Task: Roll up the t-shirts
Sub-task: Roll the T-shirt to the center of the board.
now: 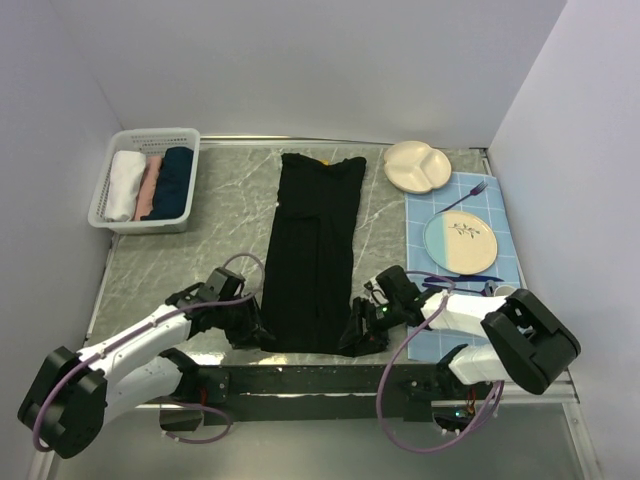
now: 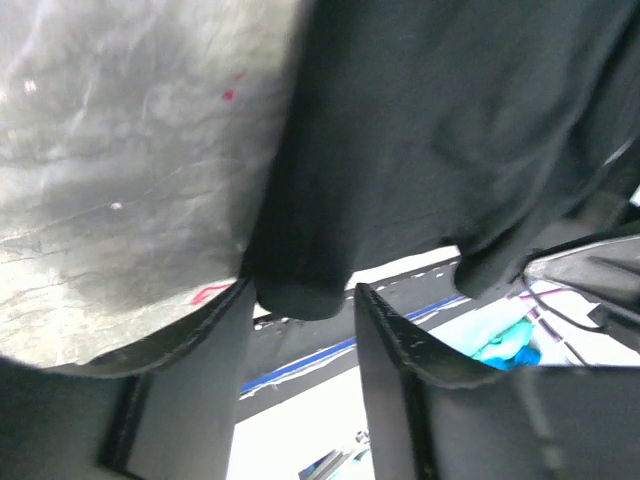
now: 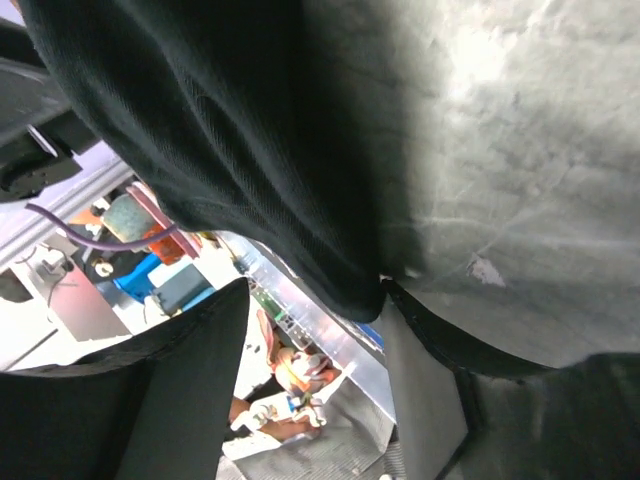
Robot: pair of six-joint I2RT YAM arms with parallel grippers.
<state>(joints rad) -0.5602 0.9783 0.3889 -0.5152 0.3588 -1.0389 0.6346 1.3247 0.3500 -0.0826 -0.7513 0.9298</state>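
Observation:
The black t-shirt [image 1: 315,250] lies folded into a long narrow strip down the middle of the marble table [image 1: 220,210], its near end at the table's front edge. My left gripper [image 1: 258,330] is at the strip's near left corner. In the left wrist view the gripper [image 2: 302,292] is open, with the t-shirt [image 2: 430,120] corner hanging between its fingertips. My right gripper [image 1: 358,335] is at the near right corner. In the right wrist view it [image 3: 315,290] is open, and the t-shirt [image 3: 230,120] edge rests against one fingertip [image 3: 395,305].
A white basket [image 1: 160,132] at the back left holds white, pink and dark blue rolls. At the right lie a cream divided dish [image 1: 418,165], a blue checked mat [image 1: 500,215], a plate [image 1: 460,243] and a fork [image 1: 470,192].

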